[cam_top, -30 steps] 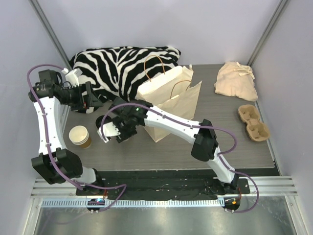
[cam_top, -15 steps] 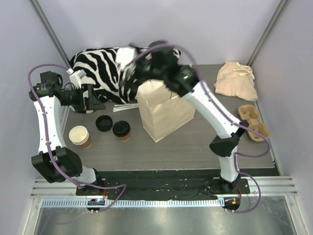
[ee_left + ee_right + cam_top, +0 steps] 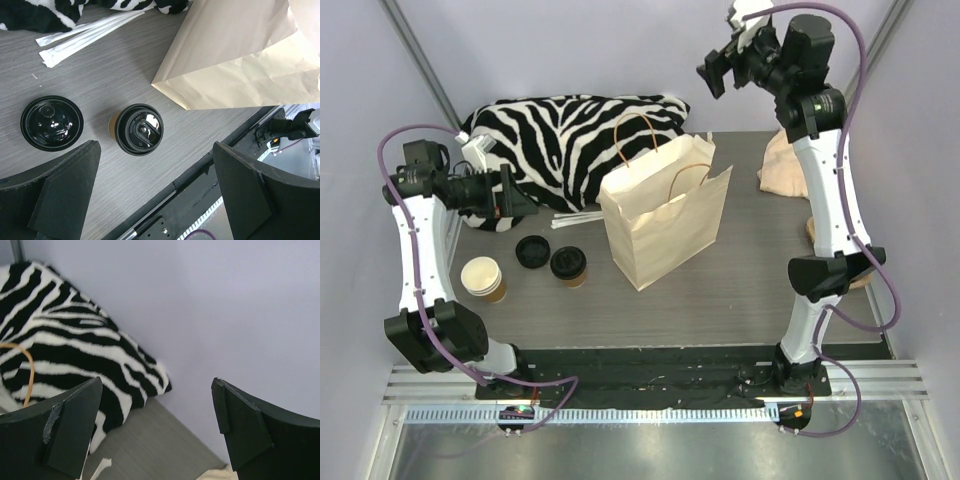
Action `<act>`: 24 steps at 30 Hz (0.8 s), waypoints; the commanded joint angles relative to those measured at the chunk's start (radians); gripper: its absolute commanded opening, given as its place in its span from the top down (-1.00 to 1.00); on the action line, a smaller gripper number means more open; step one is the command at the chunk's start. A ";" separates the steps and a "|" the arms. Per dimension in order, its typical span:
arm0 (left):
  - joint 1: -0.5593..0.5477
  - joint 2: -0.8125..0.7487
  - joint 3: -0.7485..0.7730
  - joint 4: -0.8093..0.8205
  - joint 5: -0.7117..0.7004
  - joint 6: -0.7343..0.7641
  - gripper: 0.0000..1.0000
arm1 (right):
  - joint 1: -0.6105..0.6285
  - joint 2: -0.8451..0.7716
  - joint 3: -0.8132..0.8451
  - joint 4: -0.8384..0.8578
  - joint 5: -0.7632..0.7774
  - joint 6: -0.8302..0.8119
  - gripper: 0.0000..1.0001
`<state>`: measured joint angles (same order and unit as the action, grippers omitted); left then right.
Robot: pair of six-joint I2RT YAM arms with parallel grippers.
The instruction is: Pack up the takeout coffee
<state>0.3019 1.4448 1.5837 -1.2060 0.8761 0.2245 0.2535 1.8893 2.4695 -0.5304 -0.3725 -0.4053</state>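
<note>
Takeout coffee (image 3: 568, 266) stands upright on the table (image 3: 750, 290), black lid on, in the left half toward the near edge, not held by anything. A flat black lid (image 3: 532, 251) lies just beside it on its left, apart from it. A brown cup with white top (image 3: 483, 278) sits further left, near the left edge. The paper bag (image 3: 665, 215) stands upright at the table's middle, handles up, mouth open, just right of the coffee. Two wrapped straws (image 3: 90, 35) lie behind the lid and coffee, next to the zebra-print fabric (image 3: 570, 135) bunched at the far left corner. Beige cloth (image 3: 803, 165) sits at the far right corner. Left gripper (image 3: 155, 150) hovers above the left side with its jaws spread wide and nothing between them; in its wrist view the coffee and loose lid show below it. Right gripper (image 3: 720, 70) is raised high by the back wall, above the far edge, jaws wide apart and empty, with wall, zebra fabric and some of the table, bag handle and beige cloth in its wrist view.
</note>
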 commanded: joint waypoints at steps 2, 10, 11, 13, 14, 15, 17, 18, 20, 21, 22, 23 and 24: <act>-0.010 -0.009 0.027 0.049 -0.008 -0.028 -0.99 | 0.001 0.048 -0.011 -0.337 -0.212 -0.196 -0.99; -0.066 -0.029 -0.022 0.046 -0.031 -0.036 -0.99 | 0.026 0.126 0.015 -0.687 -0.252 -0.607 -1.00; -0.073 -0.034 -0.025 0.046 -0.037 -0.037 -0.99 | 0.026 0.134 0.022 -0.695 -0.255 -0.625 -1.00; -0.092 -0.038 -0.030 0.046 -0.058 -0.042 -0.99 | 0.032 0.157 0.052 -0.727 -0.264 -0.668 -0.99; -0.095 -0.040 -0.034 0.051 -0.065 -0.043 -0.99 | 0.035 0.163 0.061 -0.743 -0.276 -0.684 -1.00; -0.098 -0.044 -0.036 0.051 -0.069 -0.047 -0.99 | 0.044 0.168 0.066 -0.755 -0.282 -0.699 -1.00; -0.104 -0.044 -0.042 0.056 -0.080 -0.054 -0.99 | 0.053 0.165 0.057 -0.792 -0.299 -0.747 -1.00; -0.107 -0.041 -0.045 0.057 -0.081 -0.059 -0.99 | 0.062 0.163 0.043 -0.807 -0.302 -0.766 -1.00; -0.113 -0.040 -0.044 0.069 -0.092 -0.076 -0.99 | 0.072 0.163 0.028 -0.827 -0.307 -0.802 -1.00; -0.119 -0.040 -0.044 0.075 -0.094 -0.080 -0.99 | 0.073 0.165 0.023 -0.829 -0.309 -0.808 -1.00; -0.121 -0.040 -0.045 0.080 -0.095 -0.091 -0.99 | 0.078 0.175 0.026 -0.824 -0.309 -0.811 -1.00; -0.127 -0.040 -0.044 0.088 -0.103 -0.094 -0.99 | 0.079 0.180 0.031 -0.823 -0.310 -0.816 -1.00; -0.138 -0.040 -0.042 0.089 -0.107 -0.100 -0.99 | 0.081 0.188 0.043 -0.821 -0.316 -0.820 -0.99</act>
<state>0.1879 1.4406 1.5398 -1.1671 0.7898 0.1593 0.3187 2.0750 2.4809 -1.3186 -0.6407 -1.1526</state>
